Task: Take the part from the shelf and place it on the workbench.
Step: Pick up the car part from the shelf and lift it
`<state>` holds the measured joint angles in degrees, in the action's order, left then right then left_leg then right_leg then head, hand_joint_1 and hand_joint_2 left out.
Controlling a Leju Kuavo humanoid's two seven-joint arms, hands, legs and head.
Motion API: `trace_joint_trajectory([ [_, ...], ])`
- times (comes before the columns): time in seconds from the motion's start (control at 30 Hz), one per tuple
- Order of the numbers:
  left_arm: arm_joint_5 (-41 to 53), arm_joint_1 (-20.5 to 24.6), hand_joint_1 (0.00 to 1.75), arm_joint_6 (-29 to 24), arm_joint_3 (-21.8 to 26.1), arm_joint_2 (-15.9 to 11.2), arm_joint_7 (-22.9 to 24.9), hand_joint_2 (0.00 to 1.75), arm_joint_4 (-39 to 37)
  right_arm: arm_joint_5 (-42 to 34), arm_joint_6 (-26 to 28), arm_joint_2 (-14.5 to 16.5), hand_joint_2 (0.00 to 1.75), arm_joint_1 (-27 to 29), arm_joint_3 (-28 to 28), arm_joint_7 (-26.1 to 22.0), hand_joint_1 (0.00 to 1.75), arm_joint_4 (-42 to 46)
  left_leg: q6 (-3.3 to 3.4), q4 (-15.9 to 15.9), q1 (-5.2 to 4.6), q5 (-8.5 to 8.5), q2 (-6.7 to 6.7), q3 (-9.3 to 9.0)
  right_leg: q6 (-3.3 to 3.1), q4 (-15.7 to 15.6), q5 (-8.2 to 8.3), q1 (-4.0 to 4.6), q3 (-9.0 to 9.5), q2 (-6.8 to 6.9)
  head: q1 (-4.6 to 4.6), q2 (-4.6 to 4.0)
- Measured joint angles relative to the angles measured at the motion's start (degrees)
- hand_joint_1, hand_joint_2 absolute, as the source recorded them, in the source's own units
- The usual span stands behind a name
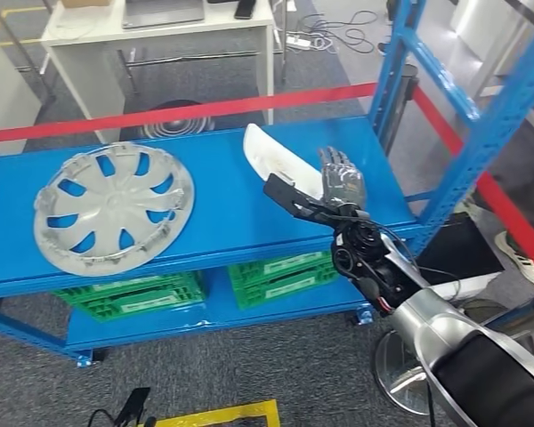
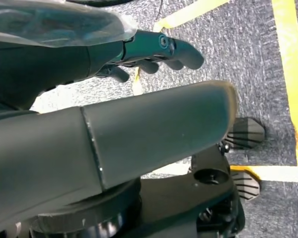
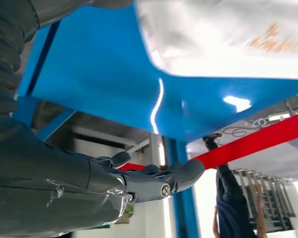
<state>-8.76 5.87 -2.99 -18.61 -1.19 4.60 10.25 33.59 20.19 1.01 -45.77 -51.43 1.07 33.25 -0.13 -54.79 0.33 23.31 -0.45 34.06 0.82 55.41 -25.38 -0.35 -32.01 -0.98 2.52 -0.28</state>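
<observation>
My right robot hand (image 1: 342,181) hovers over the blue shelf (image 1: 210,209), fingers spread and holding nothing. The white part (image 1: 281,166) lies just beside it, toward my left, its long axis slanting away across the shelf. My left robot hand (image 2: 155,52) hangs low, fingers loosely apart and bare.

Shelf layout, top and bottom

On the shelf (image 1: 217,213), a wheel cover (image 1: 114,206) is lying left, the part (image 1: 281,165) right; the right robot hand (image 1: 342,182) is hovering beside it, crates (image 1: 281,276) sitting below.
</observation>
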Motion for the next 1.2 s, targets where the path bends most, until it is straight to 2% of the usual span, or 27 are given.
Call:
trace_joint_trajectory([
  [0.07,0.0,0.0,0.0,0.0,0.0,0.0,0.0,0.0,0.0,0.0,-0.5,0.0,1.75,0.0,0.0,-0.1,0.0,0.0,0.54,0.3,0.15,-0.04,0.01,-0.2,0.62,0.8,-0.82,-0.14,-0.21,0.17,-0.34,0.0],
  [0.1,0.0,0.1,0.0,0.0,0.0,0.1,-0.1,0.0,0.0,0.0,-0.8,0.0,1.75,-0.1,0.0,-0.1,0.0,0.0,0.83,0.4,0.25,-0.08,0.02,-0.32,0.88,2.7,-2.04,-0.16,-0.95,0.28,-0.56,0.0],
  [0.2,0.0,0.2,0.0,0.0,-0.1,0.1,-0.1,0.0,0.0,0.0,-1.7,0.0,1.75,0.0,-0.2,0.0,0.0,-0.2,1.33,0.5,0.23,0.02,0.04,-0.51,1.24,13.7,-7.3,-0.2,-5.99,0.46,-1.25,0.0],
  [0.23,0.0,0.2,0.0,0.0,-0.1,0.1,-0.1,0.0,0.0,0.0,-2.1,0.0,1.75,0.2,-0.2,0.0,0.0,-0.3,1.4,0.5,0.21,0.08,0.01,-0.58,1.28,16.5,-8.02,-0.2,-7.36,0.46,-1.38,0.0],
  [0.27,0.0,0.3,0.0,0.0,-0.1,0.1,-0.1,0.0,0.0,0.0,-2.4,0.0,1.75,0.3,-0.3,0.1,0.0,-0.4,1.44,0.4,0.19,0.14,-0.04,-0.66,1.25,17.3,-7.61,-0.2,-7.82,0.47,-1.49,0.0],
  [0.3,0.0,0.3,0.0,0.0,-0.1,0.1,-0.1,0.0,0.0,0.0,-2.7,0.0,1.75,0.4,-0.4,0.1,0.0,-0.6,1.43,0.4,0.19,0.23,-0.12,-0.78,1.15,15.7,-6.11,-0.2,-7.18,0.47,-1.62,0.0],
  [0.37,0.0,0.3,0.0,0.0,-0.3,0.2,0.0,0.0,0.0,-0.1,-3.3,0.1,1.75,0.2,-0.7,0.3,0.0,-0.8,1.24,0.3,0.17,0.48,-0.26,-1.07,0.69,7.9,-1.82,-0.13,-3.7,0.47,-1.88,0.0],
  [0.4,0.0,0.3,0.0,0.1,-0.4,0.2,0.0,0.0,0.0,-0.1,-3.6,0.1,1.75,0.1,-0.8,0.4,0.0,-0.9,1.06,0.1,0.07,0.62,-0.29,-1.11,0.42,4.0,-0.39,-0.01,-2.0,0.47,-1.97,0.0],
  [0.43,0.0,0.4,0.0,0.1,-0.5,0.3,0.0,0.0,0.0,-0.1,-3.8,0.2,1.75,-0.1,-0.9,0.6,0.0,-1.1,0.85,0.0,0.0,0.68,-0.3,-1.08,0.2,1.6,0.32,0.13,-0.92,0.45,-1.98,0.0],
  [0.53,-0.2,0.5,0.0,0.3,-0.6,0.3,0.0,0.0,0.0,-0.3,-4.1,0.5,1.75,0.0,-1.2,1.4,0.0,-1.8,0.1,0.0,-0.07,0.67,-0.28,-0.94,-0.42,0.0,0.47,0.25,-0.29,0.42,-1.94,0.0],
  [0.6,-0.5,0.5,0.0,0.3,-0.8,0.3,0.0,0.0,0.0,-0.5,-4.0,0.6,1.75,0.1,-1.2,2.0,0.0,-2.4,-0.51,-1.7,0.0,1.94,-0.15,-0.22,-1.02,-0.4,0.78,-0.05,-0.06,0.46,-1.74,0.0],
  [0.63,-0.7,0.5,0.0,0.3,-0.9,0.2,0.0,0.0,0.0,-0.7,-4.0,0.7,1.75,0.1,-1.2,2.2,0.0,-2.6,-0.8,-4.4,0.09,3.45,-0.08,0.95,-1.25,-0.6,0.89,-0.2,0.05,0.5,-1.47,0.0],
  [0.7,-0.8,0.5,0.0,0.3,-1.0,0.2,0.1,0.0,0.0,-1.0,-4.0,0.7,1.75,0.3,-1.2,2.5,0.0,-3.2,-1.31,-12.5,0.31,7.17,-0.01,4.78,-1.45,-0.6,0.9,-0.22,0.05,0.56,-0.88,0.0],
  [0.73,-0.9,0.4,0.0,0.3,-1.0,0.2,0.2,0.0,0.0,-1.1,-4.0,0.8,1.75,0.4,-1.2,2.6,0.0,-3.5,-1.49,-15.8,0.42,8.25,-0.01,6.47,-1.47,-0.6,0.88,-0.22,0.06,0.58,-0.73,0.0],
  [0.77,-0.9,0.3,0.0,0.3,-1.0,0.2,0.2,0.0,0.0,-1.2,-4.0,0.8,1.75,0.6,-1.2,2.7,0.0,-3.8,-1.61,-17.3,0.52,8.34,0.0,7.34,-1.47,-0.6,0.86,-0.24,0.06,0.59,-0.63,0.0],
  [0.8,-0.9,0.2,0.0,0.3,-1.0,0.1,0.3,0.0,0.0,-1.2,-4.0,0.8,1.75,0.7,-1.3,2.7,0.0,-4.1,-1.67,-16.3,0.62,7.27,0.02,6.96,-1.43,-0.6,0.82,-0.29,0.07,0.58,-0.53,0.0],
  [0.87,-0.9,0.2,0.0,0.3,-1.1,0.0,0.4,0.0,0.0,-1.3,-4.0,0.8,1.75,0.7,-1.3,2.8,0.0,-4.5,-1.67,-8.5,0.83,3.39,0.09,3.21,-1.14,-0.4,0.66,-0.42,0.13,0.51,-0.31,0.0],
  [0.9,-0.9,0.2,0.0,0.3,-1.1,0.0,0.5,0.0,0.0,-1.3,-4.0,0.8,1.75,0.6,-1.3,2.8,0.0,-4.7,-1.56,-4.4,0.8,1.86,0.07,1.23,-0.86,-0.3,0.52,-0.37,0.11,0.43,-0.11,0.0],
  [0.93,-0.9,0.2,0.0,0.3,-1.1,0.0,0.5,0.0,0.0,-1.4,-4.0,0.8,1.75,0.5,-1.3,2.8,0.0,-4.8,-1.32,-1.7,0.75,0.99,0.02,-0.12,-0.54,-0.2,0.41,-0.3,0.09,0.36,-0.04,0.0],
  [0.97,-0.9,0.2,0.0,0.3,-1.2,0.0,0.5,0.0,0.0,-1.4,-4.0,0.8,1.75,0.5,-1.3,2.8,0.0,-5.0,-1.02,-0.4,0.65,0.77,-0.05,-0.71,-0.19,-0.1,0.33,-0.23,0.07,0.3,-0.11,0.0],
  [1.03,-0.9,0.2,0.0,0.3,-1.3,0.1,0.5,0.0,0.0,-1.4,-4.0,0.8,1.75,0.5,-1.3,2.7,0.0,-5.3,-0.19,-0.4,0.46,0.77,-0.16,-0.65,0.5,-0.1,0.23,-0.28,0.08,0.26,-0.46,0.0],
  [1.1,-0.9,0.2,0.0,0.3,-1.4,0.1,0.5,0.0,0.0,-1.4,-4.0,0.8,1.75,0.5,-1.3,2.6,0.0,-5.6,0.51,-0.2,0.46,0.65,-0.15,-0.71,1.12,1.4,-0.98,-0.48,-0.48,0.39,-0.83,0.0],
  [1.13,-0.9,0.2,0.0,0.3,-1.4,0.1,0.5,0.0,0.0,-1.5,-4.0,0.8,1.75,0.4,-1.4,2.6,0.0,-5.7,0.83,-0.1,0.5,0.57,-0.12,-0.75,1.34,3.7,-2.45,-0.54,-1.48,0.46,-1.08,0.0],
  [1.2,-0.8,0.2,0.0,0.3,-1.5,0.1,0.6,0.0,0.0,-1.5,-4.0,0.8,1.75,0.6,-1.4,2.5,0.0,-6.0,1.21,-0.1,0.39,0.59,-0.08,-0.78,1.51,11.5,-6.35,-0.56,-4.97,0.57,-1.52,0.0],
])
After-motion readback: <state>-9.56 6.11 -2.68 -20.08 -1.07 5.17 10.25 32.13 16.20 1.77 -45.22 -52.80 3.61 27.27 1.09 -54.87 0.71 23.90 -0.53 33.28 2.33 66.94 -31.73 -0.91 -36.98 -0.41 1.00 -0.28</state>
